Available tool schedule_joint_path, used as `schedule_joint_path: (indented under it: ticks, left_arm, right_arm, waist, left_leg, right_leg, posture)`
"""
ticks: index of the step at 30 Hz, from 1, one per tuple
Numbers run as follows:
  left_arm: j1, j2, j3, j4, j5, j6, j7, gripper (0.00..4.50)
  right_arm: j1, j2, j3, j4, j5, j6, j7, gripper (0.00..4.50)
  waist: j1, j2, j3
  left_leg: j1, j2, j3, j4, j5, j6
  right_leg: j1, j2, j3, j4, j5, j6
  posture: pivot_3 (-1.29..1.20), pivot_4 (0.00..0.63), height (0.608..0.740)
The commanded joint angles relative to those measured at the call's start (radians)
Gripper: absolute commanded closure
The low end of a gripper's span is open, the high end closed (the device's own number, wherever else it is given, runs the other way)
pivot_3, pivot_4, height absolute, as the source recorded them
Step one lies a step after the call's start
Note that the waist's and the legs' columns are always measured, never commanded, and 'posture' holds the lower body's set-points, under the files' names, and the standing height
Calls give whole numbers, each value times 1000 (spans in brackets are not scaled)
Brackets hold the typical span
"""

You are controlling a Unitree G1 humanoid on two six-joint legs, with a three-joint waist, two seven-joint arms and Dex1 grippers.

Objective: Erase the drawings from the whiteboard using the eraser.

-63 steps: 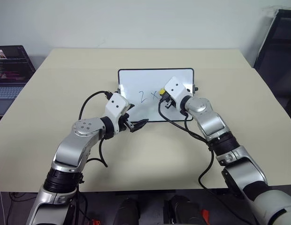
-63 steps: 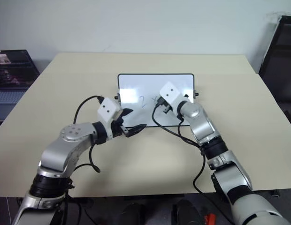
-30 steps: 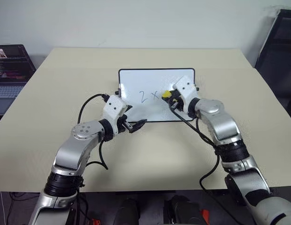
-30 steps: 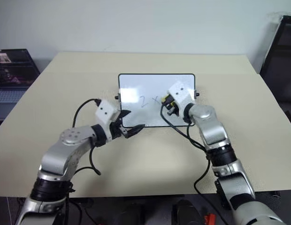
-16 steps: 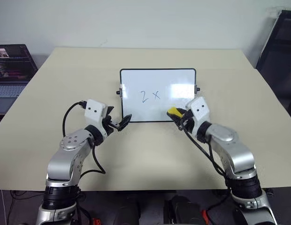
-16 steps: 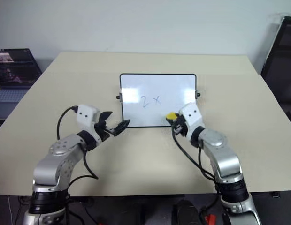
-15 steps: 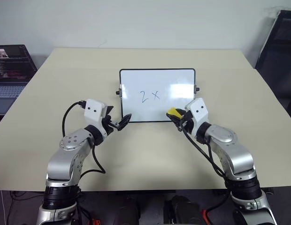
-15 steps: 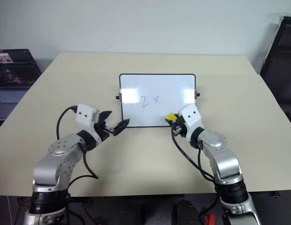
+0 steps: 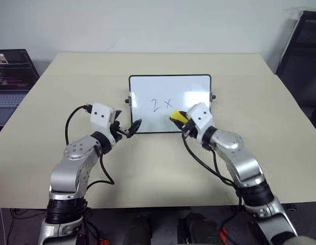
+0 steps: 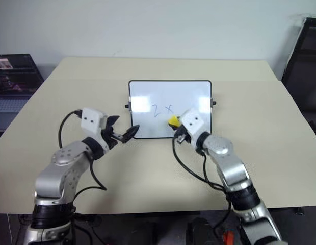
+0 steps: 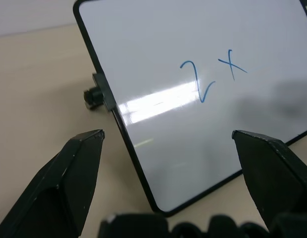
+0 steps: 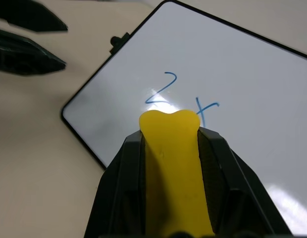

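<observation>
Yellow eraser [image 12: 172,163] clamped tight between the right gripper [image 9: 182,121] jaws, long axis running out along the fingers toward the board. Whiteboard [image 9: 196,84] sits mid-desk, slightly toward the far edge. Drawings [image 9: 162,104], a blue "2" and "x", lie centre-left on it, just ahead of the eraser tip and a little toward the robot's left; contact with the surface can't be told. Right arm is the nearer one. Left gripper [image 9: 130,128] jaws spread wide, empty, at the board's near-left corner, likely ready to steady it.
</observation>
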Motion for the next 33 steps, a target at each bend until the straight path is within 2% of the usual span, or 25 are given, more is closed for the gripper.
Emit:
schedule_joint_path:
  ticks: [1,8,14,17,24,26,29,33]
  left_arm:
    - [-39,16,-21,16,19,-27,-16,0]
    - [-112,45,-78,111,46,-25,-75,0]
    - [-135,43,-108,193,67,-85,-120,0]
    - [-134,39,-116,208,70,-106,-134,0]
    - [-141,27,-121,223,81,-125,-135,0]
    - [-144,23,-122,219,83,-121,-133,0]
    - [-143,21,-123,203,84,-109,-131,0]
    - [-137,19,-126,178,82,-92,-129,0]
  right_arm:
    - [-94,13,6,90,-28,-71,0,3380]
    - [-283,43,1,373,-81,-169,-22,3380]
    - [-388,64,0,555,-128,-228,-59,3380]
    - [-399,57,27,612,-150,-231,-21,3380]
    - [-311,-16,155,535,-219,-225,175,3380]
    - [-319,-16,155,547,-241,-245,143,3380]
    - [-392,0,114,626,-282,-308,-3,3380]
    - [-452,19,95,702,-281,-360,-57,3381]
  waist:
    - [1,0,0]
    - [0,0,0]
    - [-1,0,0]
    - [-1,0,0]
    - [-1,0,0]
    - [-2,0,0]
    - [-4,0,0]
    - [-4,0,0]
  left_leg:
    - [0,0,0,0,0,0]
    - [-1,0,0,-1,0,0]
    - [-1,0,1,-1,0,0]
    - [-1,1,1,-1,0,0]
    - [0,0,0,0,0,0]
    - [0,0,0,0,0,0]
    - [1,0,0,1,0,0]
    - [1,0,0,1,1,0]
  right_leg:
    - [0,0,0,0,0,0]
    - [-1,0,0,0,0,0]
    - [-1,-1,0,0,0,0]
    - [-1,0,0,0,0,0]
    - [-1,-1,0,0,0,0]
    - [0,-1,0,1,0,0]
    - [0,-1,0,2,0,0]
    - [0,-1,-1,4,1,-1]
  posture:
    - [0,150,740]
    - [0,150,740]
    - [0,150,740]
    - [0,150,740]
    - [0,150,740]
    - [0,150,740]
    - [0,150,740]
    - [0,150,740]
